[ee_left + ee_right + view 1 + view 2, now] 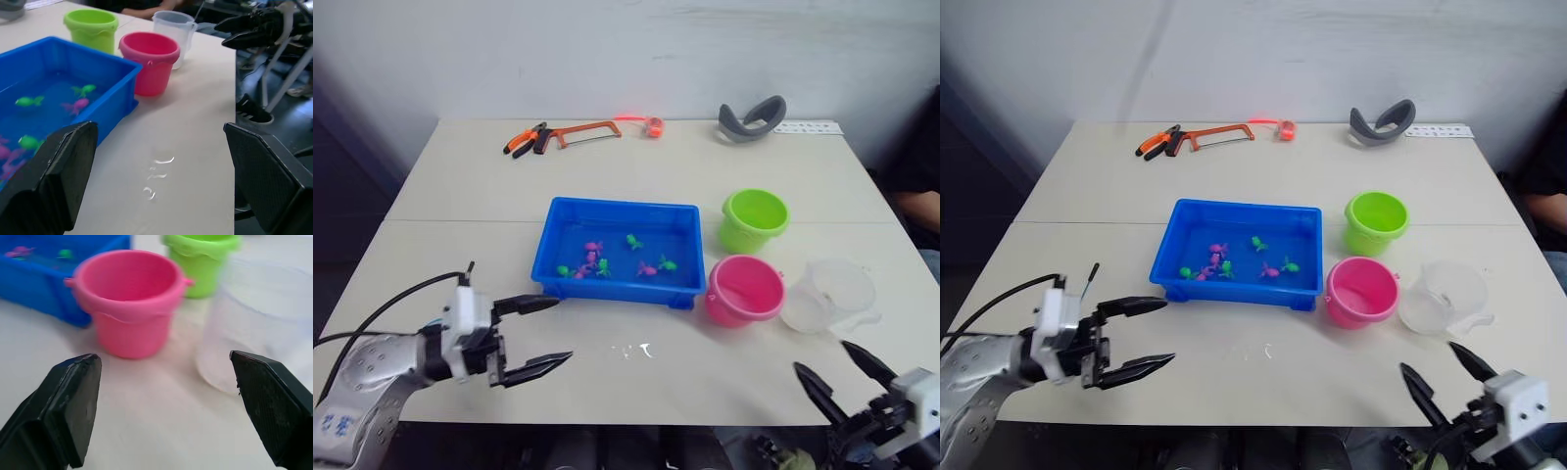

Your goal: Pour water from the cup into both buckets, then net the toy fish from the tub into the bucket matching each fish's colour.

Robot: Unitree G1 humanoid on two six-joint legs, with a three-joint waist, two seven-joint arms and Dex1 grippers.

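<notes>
Taking the blue tub [619,252] as the landmark, the left gripper [540,334] hovers over the table [460,196] just off the tub's near left corner, its two black fingers spread wide with nothing between them. Beyond the tub's far left corner, near the table's back edge, lie orange-handled pliers [525,140] and an orange-framed hacksaw [585,131]. Inside the tub, in shallow water, sit the toy fish [597,258], pink ones and green ones, scattered over its middle and near half. A few water drops [636,349] glisten on the table just in front of the tub. Right of the tub's far right corner stands the green bucket [754,219], upright; touching or almost touching the tub's near right corner stands the pink bucket [744,290], also upright. Further right of the tub, just beside the pink bucket, the clear cup [830,295] stands upright. A grey curved band [753,117] lies far behind the tub on the right. The right gripper [843,379] hangs at the table's near edge, right of the tub and in front of the cup, jaws wide apart and empty.
</notes>
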